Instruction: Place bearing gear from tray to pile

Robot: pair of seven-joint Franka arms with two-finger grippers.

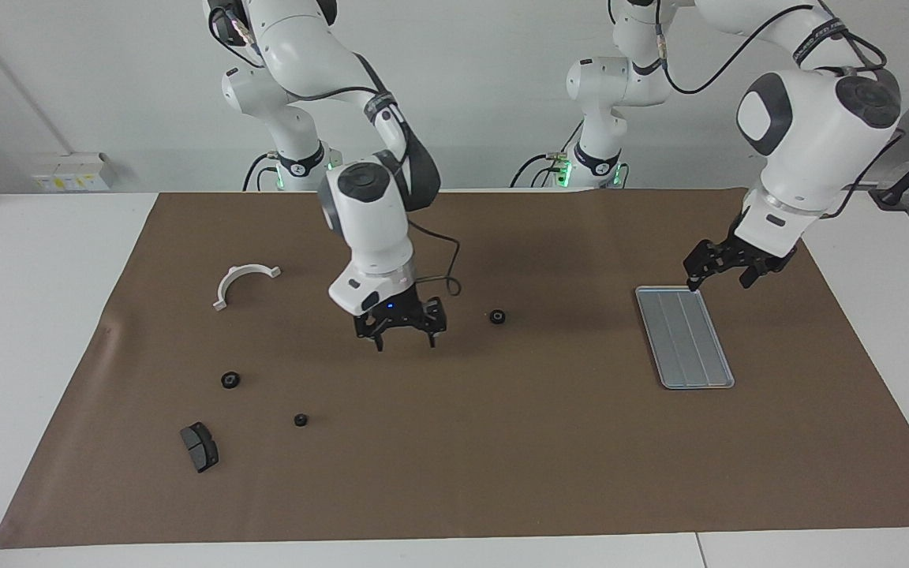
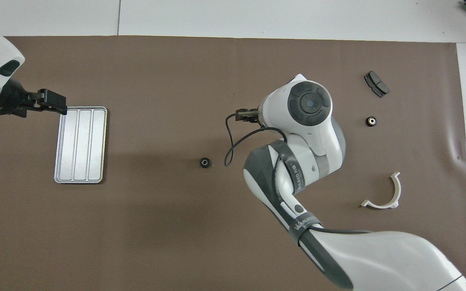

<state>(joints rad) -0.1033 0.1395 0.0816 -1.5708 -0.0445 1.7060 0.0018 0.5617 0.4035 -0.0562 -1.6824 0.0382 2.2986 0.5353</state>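
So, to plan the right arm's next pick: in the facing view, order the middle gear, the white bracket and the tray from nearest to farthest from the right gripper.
From the right gripper:
1. Middle gear, beside it toward the left arm's end.
2. White bracket, toward the right arm's end.
3. Tray, at the left arm's end.

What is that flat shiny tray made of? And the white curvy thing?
The flat rectangular silver-grey tray looks like metal: pale, dull shine, pressed lengthwise ridges and a raised rim. The white half-ring bracket looks like matte plastic, though painted metal is possible.
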